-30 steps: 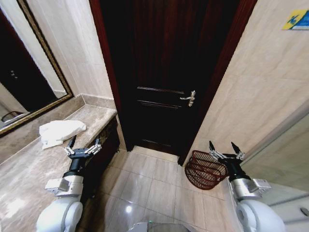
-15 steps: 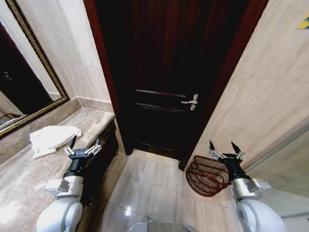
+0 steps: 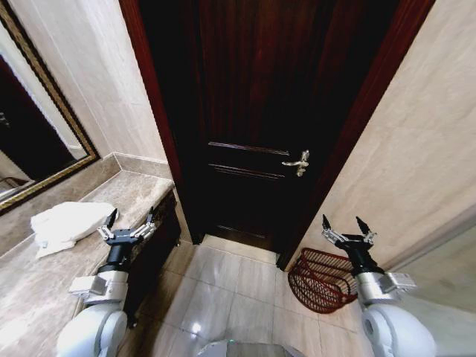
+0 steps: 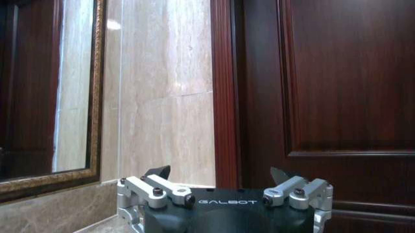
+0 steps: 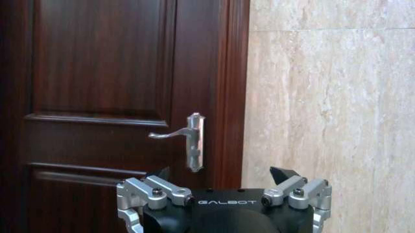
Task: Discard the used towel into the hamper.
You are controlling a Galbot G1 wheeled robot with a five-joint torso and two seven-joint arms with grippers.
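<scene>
The hamper [image 3: 321, 280] stands upright on the floor tiles [image 3: 238, 286] at the foot of the right-hand wall, its open mouth facing up; through the ribs it looks empty, though its far side sits behind the right arm and I cannot be sure. The towel [image 3: 65, 223] is a crumpled white heap on the marble counter [image 3: 119, 195], near the mirror [image 3: 30, 141] and just off the left gripper [image 3: 129, 219], not touching it. The left gripper hangs over the counter's front edge with its fingers spread and nothing between them; the right gripper [image 3: 344, 225] is raised well above the hamper's rim, likewise spread and holding nothing. Against the pictures of a second ago the whole head view has shifted: the door looms larger, its handle [image 3: 297, 161] sits lower, and the towel has slid toward the left border, so the camera has moved and not the things. Bare tile between counter and hamper runs up to the closed door.
</scene>
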